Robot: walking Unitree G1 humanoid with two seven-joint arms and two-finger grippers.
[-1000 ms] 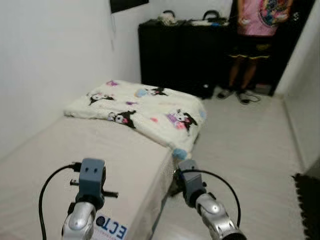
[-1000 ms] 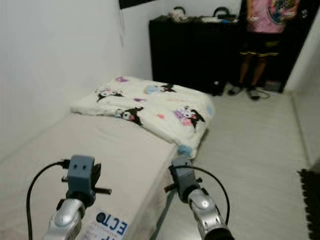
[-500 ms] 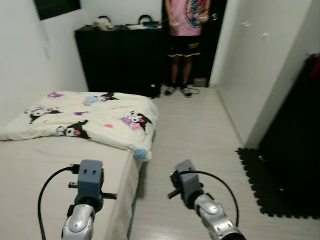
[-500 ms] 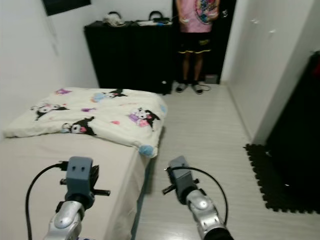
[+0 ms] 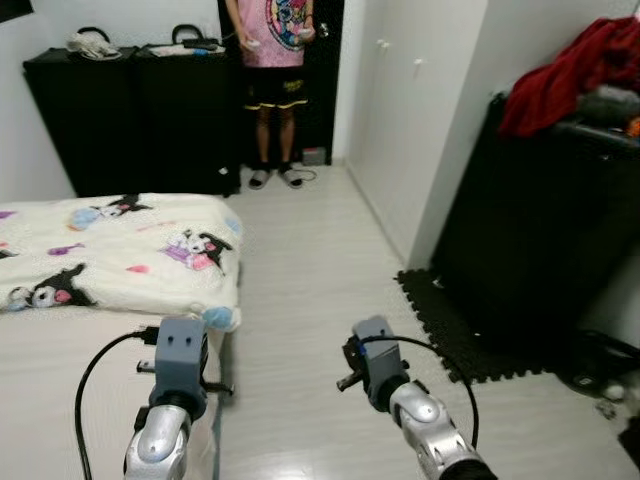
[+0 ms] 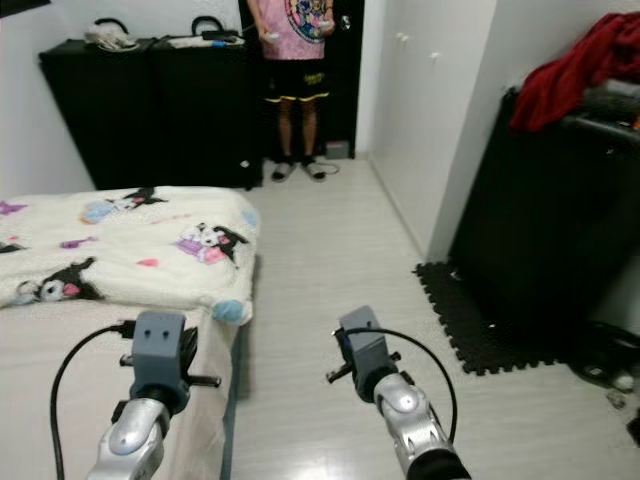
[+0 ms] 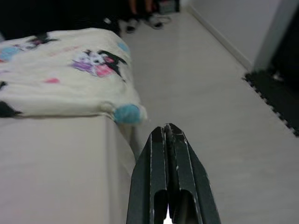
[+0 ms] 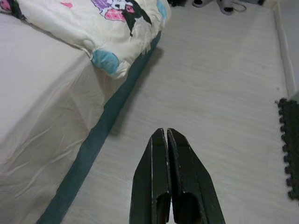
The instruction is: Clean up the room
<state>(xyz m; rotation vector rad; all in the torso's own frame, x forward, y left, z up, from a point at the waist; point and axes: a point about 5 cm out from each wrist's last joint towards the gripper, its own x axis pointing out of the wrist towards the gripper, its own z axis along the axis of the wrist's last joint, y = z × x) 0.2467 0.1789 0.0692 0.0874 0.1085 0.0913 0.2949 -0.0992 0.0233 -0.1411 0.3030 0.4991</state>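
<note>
cream cartoon-print blanket (image 5: 110, 250) rumpled on bed (image 5: 60, 390).

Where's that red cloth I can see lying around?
In the head views, the red cloth is heaped on top of the tall black cabinet at far right, beyond the black foam mat on the floor.

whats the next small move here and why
Probably keep turning right and step toward the red cloth heaped on the black cabinet: it looks like the most obvious clutter. Both claws, left claw and right claw, are shut and holding nothing, out over the bed edge and bare floor, so nothing is within reach yet.
</note>
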